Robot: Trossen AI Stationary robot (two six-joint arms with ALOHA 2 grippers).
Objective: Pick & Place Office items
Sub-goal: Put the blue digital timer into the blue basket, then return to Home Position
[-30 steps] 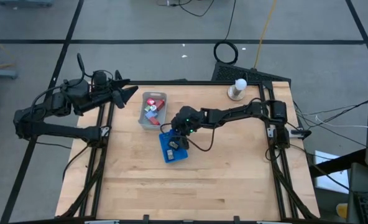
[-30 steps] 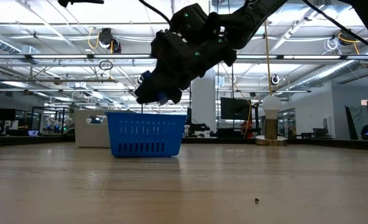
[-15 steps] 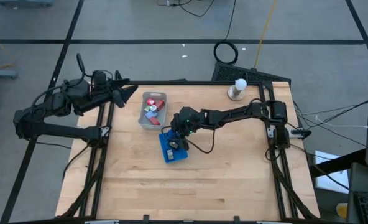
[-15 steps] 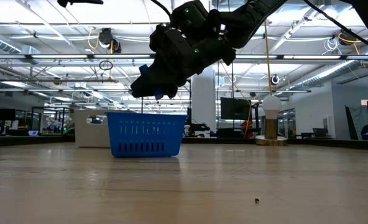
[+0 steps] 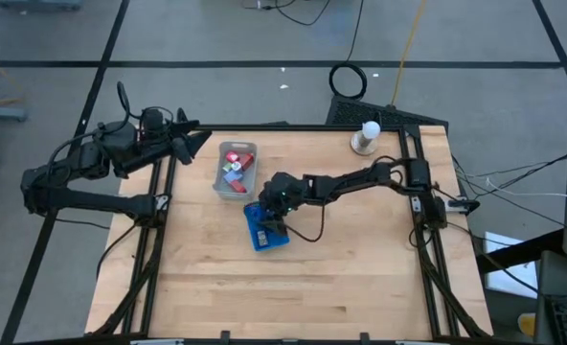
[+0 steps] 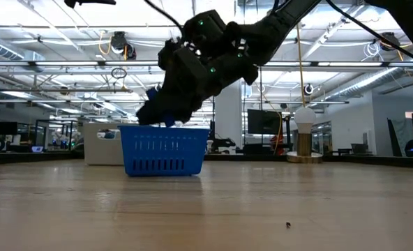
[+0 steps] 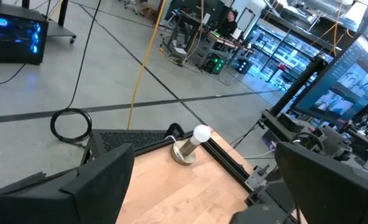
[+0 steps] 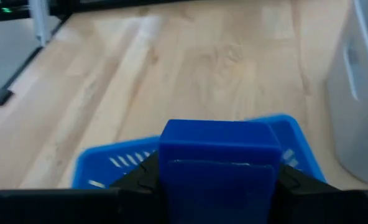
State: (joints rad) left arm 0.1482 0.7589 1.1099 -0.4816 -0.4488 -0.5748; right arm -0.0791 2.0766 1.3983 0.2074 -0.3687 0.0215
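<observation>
Right gripper (image 8: 218,180) clamps a dark blue block (image 8: 218,155) over the blue basket (image 5: 264,230), at 5 o'clock from the grey tray (image 5: 236,171). Block looks rigid, light, smooth; hold flat sides. Left gripper (image 5: 202,139) parked, fingers spread, empty.

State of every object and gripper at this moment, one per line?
Right gripper: shut on blue block, just above the basket.
Blue basket: upright on table, beside the tray.
Grey tray: still holds several small items.
Left gripper: open, parked at table edge.
White knob: upright.
</observation>
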